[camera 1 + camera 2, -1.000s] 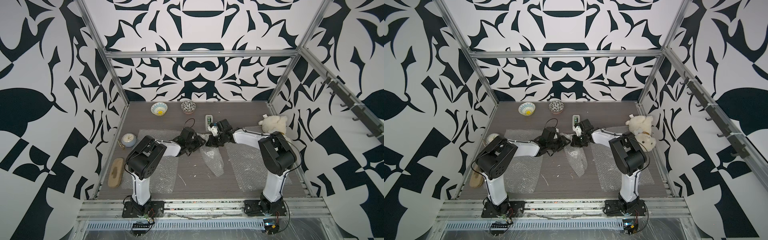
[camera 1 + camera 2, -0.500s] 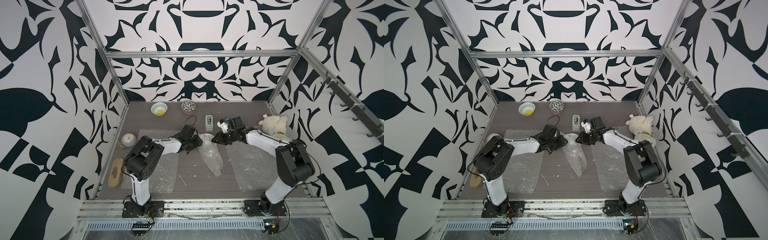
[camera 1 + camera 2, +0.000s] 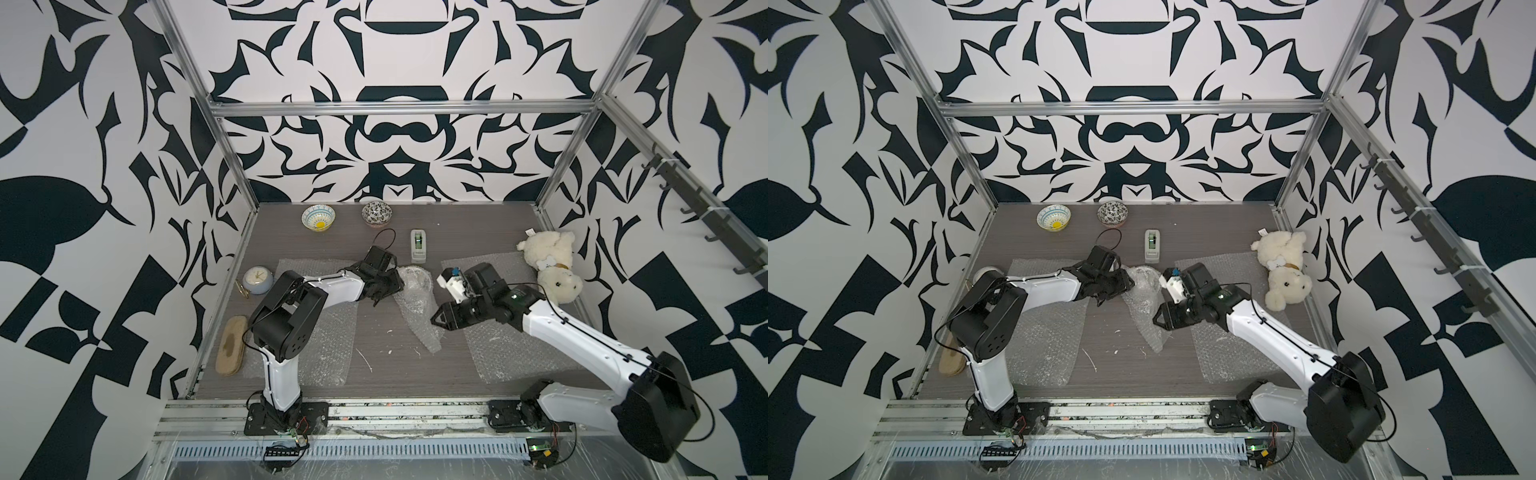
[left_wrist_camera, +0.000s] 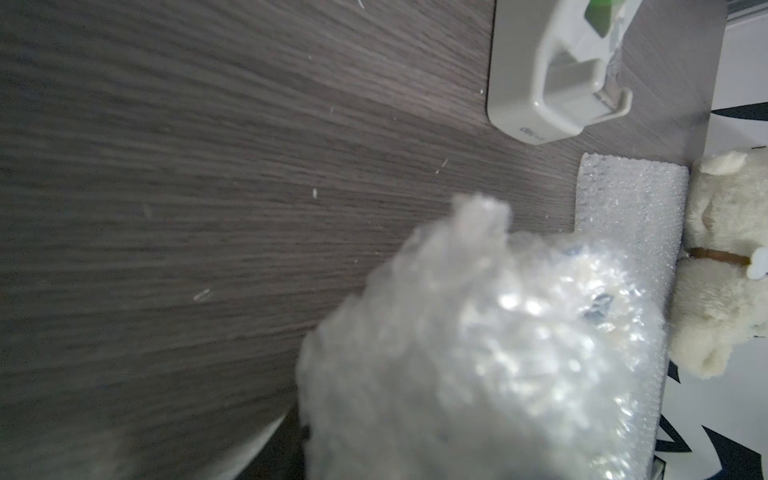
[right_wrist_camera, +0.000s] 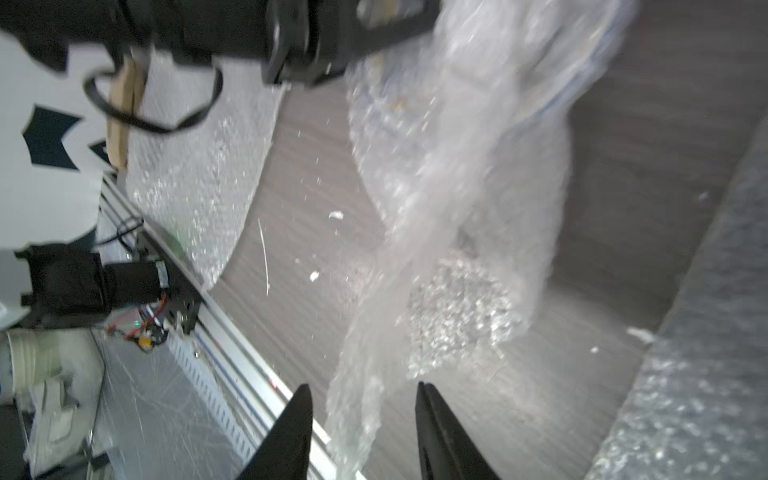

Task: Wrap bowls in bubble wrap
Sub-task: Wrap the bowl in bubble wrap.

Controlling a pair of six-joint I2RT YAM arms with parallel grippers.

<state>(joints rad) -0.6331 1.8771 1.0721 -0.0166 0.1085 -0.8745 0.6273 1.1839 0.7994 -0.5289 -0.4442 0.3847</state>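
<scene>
clock face: the table (image 3: 386,332) as both top views show it, 12 o'clock at the back wall, 6 o'clock at the arm bases.
light blue bowl (image 3: 318,217): upright and unwrapped at 11 o'clock, close to the back wall.
floral bowl (image 3: 376,213): upright and unwrapped, at 3 o'clock of the light blue bowl and apart from it.
bundle (image 3: 417,303): crumpled bubble wrap at the table's centre, thick end toward 12 o'clock, thin tail trailing toward 6 o'clock.
wrapped bowl (image 3: 414,277): inside the thick end; a round rim and blue marks show through the plastic.
left gripper (image 3: 392,286): at the 9 o'clock edge of the bundle, clamped on it; the wrap hides its fingertips in the left wrist view.
right gripper (image 5: 362,385): at 3 o'clock of the tail, jaws moderately apart and gripping nothing; a loose strip of the tail lies between them.
left sheet (image 3: 328,345): flat at 8 o'clock, under the left arm.
right sheet (image 3: 498,353): flat at 4 o'clock, under the right arm.
tape dispenser (image 3: 419,246): just at 12 o'clock of the bundle.
teddy bear (image 3: 550,266): at 2 o'clock, at the far corner of the right sheet.
alarm clock (image 3: 257,280): at 9 o'clock, by the side wall.
</scene>
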